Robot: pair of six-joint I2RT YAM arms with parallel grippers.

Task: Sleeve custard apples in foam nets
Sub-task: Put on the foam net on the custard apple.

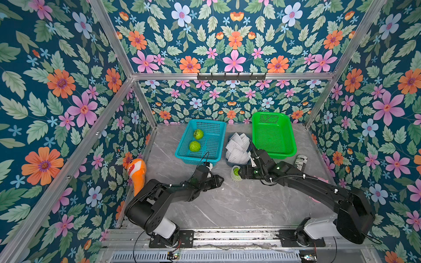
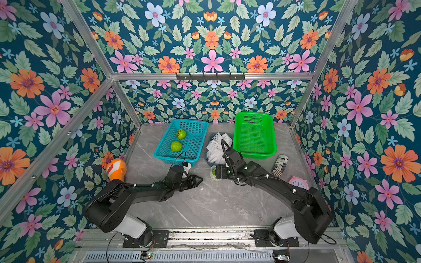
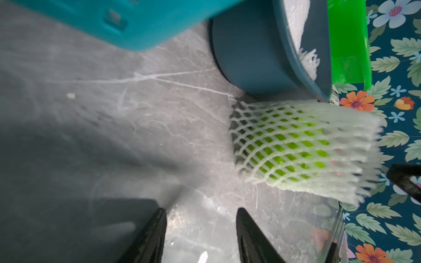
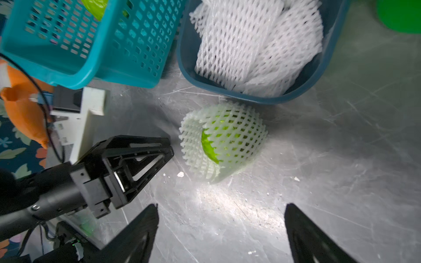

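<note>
- Custard apples (image 1: 198, 134), two, sit in teal basket (image 1: 196, 160); foam nets (image 1: 238, 148) fill blue tub (image 4: 185, 57).
- Sleeved custard apple (image 4: 224, 141) on worktop (image 1: 227, 205) beside tub; left hand (image 3: 199, 211), right hand (image 4: 222, 208) apart, empty.

The left arm (image 1: 159, 195) and the right arm (image 1: 319, 189) are both black, made of boxy links and round joints. Each has a white base part (image 1: 165, 227) fixed on a black plate (image 1: 185, 238). A thin cable (image 1: 205, 157) loops beside the white camera bracket (image 4: 88, 109). Small green lights (image 1: 277, 168) glow on the joints. White ties (image 1: 304, 176) hold a ribbed hose (image 1: 291, 176) on the right arm. The left gripper (image 4: 170, 149) has black fingers with triangular openings.
</note>
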